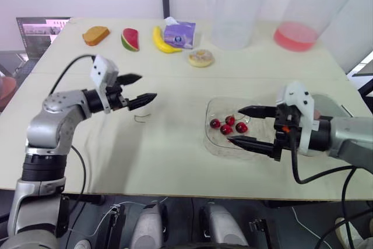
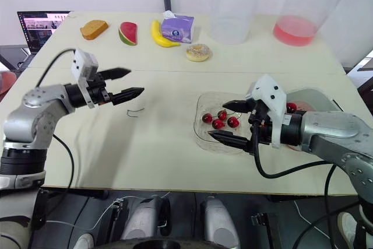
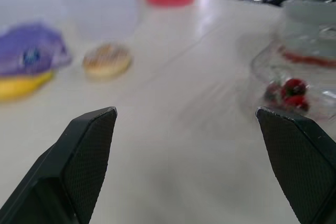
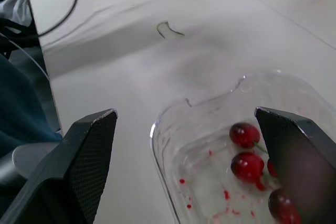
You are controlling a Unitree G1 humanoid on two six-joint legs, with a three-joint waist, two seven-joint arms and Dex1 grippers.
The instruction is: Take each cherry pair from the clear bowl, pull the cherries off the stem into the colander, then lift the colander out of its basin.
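Observation:
A clear bowl sits right of centre on the table, with several red cherries inside. My right gripper is open, its fingers straddling the bowl with the cherries between them; the right wrist view shows the cherries near one finger. Behind that arm stands the pale colander in its basin, with a cherry in it. My left gripper hangs open and empty over the table, well left of the bowl. A bare stem lies on the table below it.
Along the far side lie a bread slice, a watermelon slice, a banana, a purple tissue pack and a donut. Two tall clear containers stand behind, one holding pink liquid. A laptop sits far left.

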